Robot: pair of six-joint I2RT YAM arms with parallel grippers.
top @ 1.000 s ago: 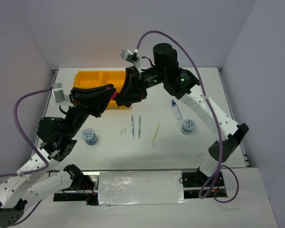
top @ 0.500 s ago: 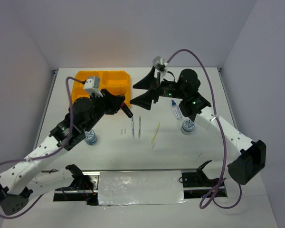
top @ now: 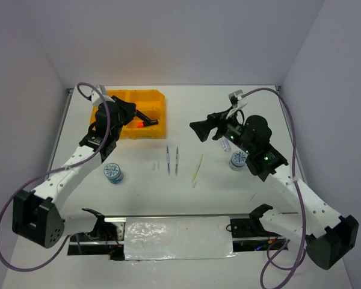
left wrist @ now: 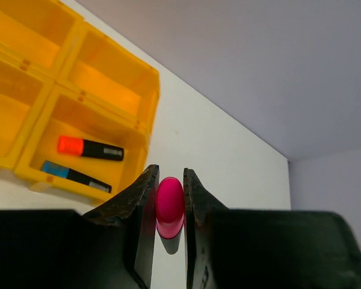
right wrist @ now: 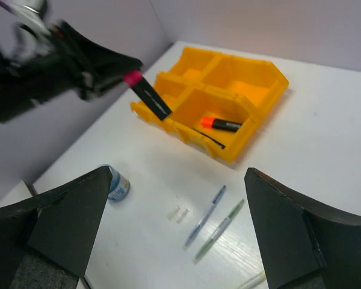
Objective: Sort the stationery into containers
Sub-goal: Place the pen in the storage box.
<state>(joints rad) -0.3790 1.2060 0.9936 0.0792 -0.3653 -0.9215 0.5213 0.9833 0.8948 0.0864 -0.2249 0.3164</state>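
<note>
My left gripper (top: pixel 134 112) is shut on a black marker (top: pixel 149 119) with a pink cap (left wrist: pixel 169 201), held tilted above the orange-yellow tray (top: pixel 149 100). In the left wrist view one compartment of the tray (left wrist: pixel 111 81) holds an orange-capped marker (left wrist: pixel 90 148) and a blue-capped marker (left wrist: pixel 76 175). My right gripper (top: pixel 196 127) stands wide open and holds nothing, to the right of the tray and above the table. In its own view the right gripper (right wrist: pixel 178 174) looks down on a blue pen (right wrist: pixel 204 215), a green pen (right wrist: pixel 220 228) and the held marker (right wrist: pixel 149 99).
On the table lie two thin pens (top: pixel 172 160), a pale stick (top: pixel 197 168) and tiny pale squares (top: pixel 154 165). One grey-blue roll (top: pixel 113 173) stands at the left. Another roll (top: pixel 238 159) stands under my right arm, which partly hides the bottle.
The right gripper has opened and pulled back to the right, away from the tray. The left gripper has carried the pink-capped marker down over the tray.
</note>
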